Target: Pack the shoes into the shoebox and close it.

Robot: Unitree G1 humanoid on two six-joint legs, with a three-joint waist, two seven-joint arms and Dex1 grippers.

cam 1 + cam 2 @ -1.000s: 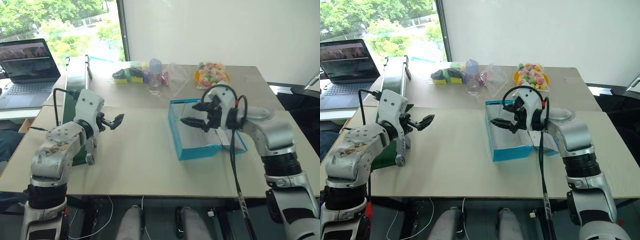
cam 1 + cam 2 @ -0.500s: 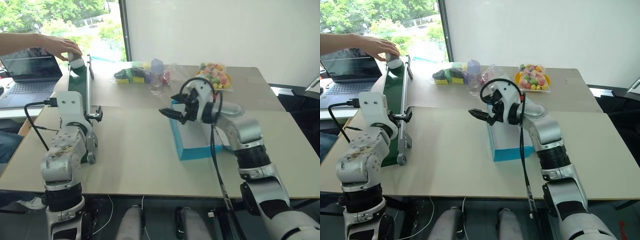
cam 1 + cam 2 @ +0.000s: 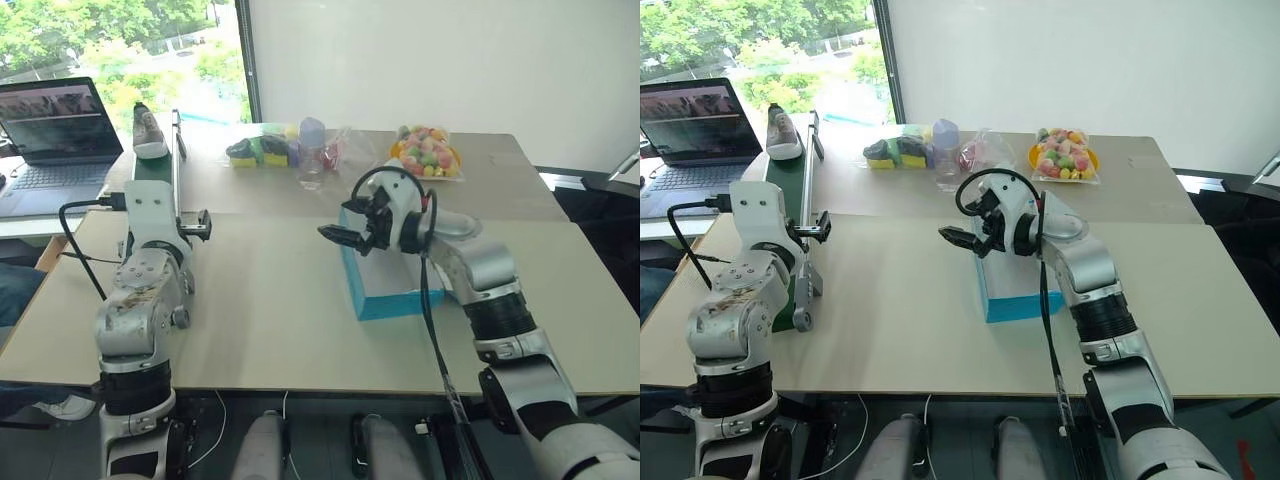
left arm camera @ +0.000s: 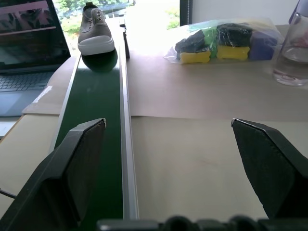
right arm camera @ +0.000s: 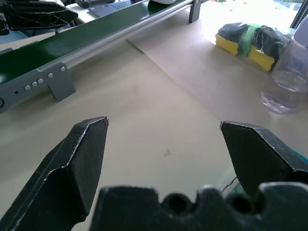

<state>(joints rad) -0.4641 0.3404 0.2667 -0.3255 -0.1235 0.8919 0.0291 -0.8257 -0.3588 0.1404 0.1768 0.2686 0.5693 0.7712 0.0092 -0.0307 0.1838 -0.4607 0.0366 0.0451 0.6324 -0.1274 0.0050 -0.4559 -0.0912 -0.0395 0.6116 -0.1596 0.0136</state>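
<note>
Plainly, the step in hand was fetching a shoe, and none was packed yet as far as I could see. The big pale surface (image 3: 270, 300) carried a long green conveyor belt (image 4: 94, 144) along its left edge, and the blue shoebox (image 3: 385, 300) stood near the middle with its lid open.

To do this step well, I judged the left arm should wait until the shoe was between its fingers, then take it across the sides, not by the toe, so it would not twist on the way to the box. The right arm should hold clear of the box mouth so the shoe could go in lengthwise.

One grey shoe (image 4: 95, 30) stood upright at the far end of the belt, its pale sole on the green band, beside the laptop (image 3: 55, 125). The left end effector (image 4: 178, 159) was lined up over the near end of that belt, fingers spread wide and empty, with the shoe well apart from it straight ahead. The right end effector (image 3: 345, 238) hovered just by the box's far-left corner, fingers also wide apart, holding nothing and pointing toward the belt. I could not make out a second shoe.
</note>
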